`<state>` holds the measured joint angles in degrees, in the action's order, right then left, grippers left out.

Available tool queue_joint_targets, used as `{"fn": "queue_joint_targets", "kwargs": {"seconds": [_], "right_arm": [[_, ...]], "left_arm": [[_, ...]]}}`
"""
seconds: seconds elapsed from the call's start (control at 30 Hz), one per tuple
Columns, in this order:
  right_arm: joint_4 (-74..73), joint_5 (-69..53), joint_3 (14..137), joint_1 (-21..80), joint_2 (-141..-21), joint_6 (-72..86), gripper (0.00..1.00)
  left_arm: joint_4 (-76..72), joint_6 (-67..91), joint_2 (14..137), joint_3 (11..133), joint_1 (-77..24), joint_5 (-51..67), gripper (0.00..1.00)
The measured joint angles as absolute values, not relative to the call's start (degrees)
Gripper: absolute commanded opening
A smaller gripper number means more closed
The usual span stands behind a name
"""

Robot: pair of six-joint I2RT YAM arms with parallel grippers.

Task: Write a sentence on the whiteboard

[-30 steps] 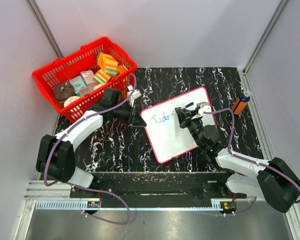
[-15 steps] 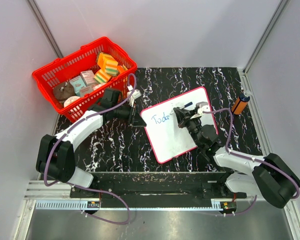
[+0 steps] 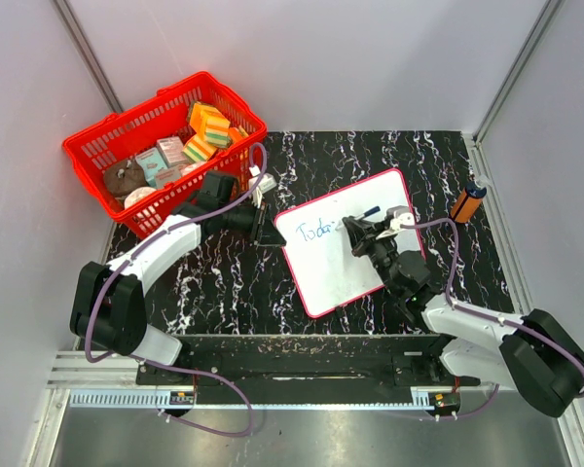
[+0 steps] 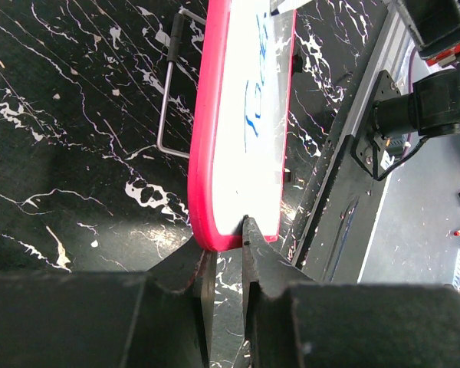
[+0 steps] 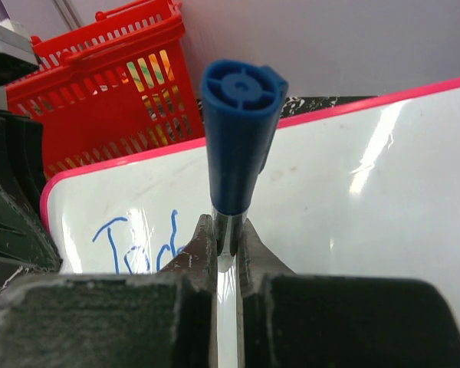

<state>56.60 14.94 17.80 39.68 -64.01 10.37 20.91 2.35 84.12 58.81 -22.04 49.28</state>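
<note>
Writing under way: whiteboard [image 3: 336, 277] mid-tabletop [image 3: 224, 282], skewed, wire stand [image 4: 169, 115] just beside its edge. Left jaws pinching board's corner rim, likely steadying it against pen pressure. Right jaws pressed on blue marker [image 5: 238, 146], held upright over board. Sentence [image 3: 311, 232] reads "Toda"; most unwritten.

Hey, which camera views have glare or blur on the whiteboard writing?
Top external: even light, no glare on the white red-rimmed whiteboard, the blue handwriting small but legible. Left wrist: the board's surface is blown out white, but the strokes are clear, seen at a steep slant. Right wrist: bright glare streaks at right; the blue marker hides some writing.
</note>
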Motion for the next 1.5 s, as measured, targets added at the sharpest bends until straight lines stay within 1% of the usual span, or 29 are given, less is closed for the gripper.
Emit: {"fn": "queue_joint_targets", "kwargs": {"seconds": [0.33, 0.57, 0.87, 1.23, 1.5], "right_arm": [[54.63, 15.20, 16.40, 39.68, -61.73, 10.74, 0.00], [54.13, 15.55, 19.66, 39.68, -61.28, 9.91, 0.00], [56.45, 15.53, 21.23, 39.66, -66.72, 9.41, 0.00], [67.37, 14.41, 19.92, 39.66, -72.53, 6.04, 0.00], [73.36, 13.93, 16.60, 39.66, -73.80, 4.80, 0.00]], "left_arm": [[20.88, 2.20, 84.12, 58.81, -22.06, 49.25, 0.00], [20.86, 2.20, 84.12, 58.81, -22.11, 49.25, 0.00], [20.84, 2.17, 84.12, 58.83, -22.13, 49.23, 0.00], [21.37, 2.24, 84.14, 58.81, -22.15, 48.29, 0.00], [21.56, 2.22, 84.18, 58.81, -22.17, 48.03, 0.00]]}}
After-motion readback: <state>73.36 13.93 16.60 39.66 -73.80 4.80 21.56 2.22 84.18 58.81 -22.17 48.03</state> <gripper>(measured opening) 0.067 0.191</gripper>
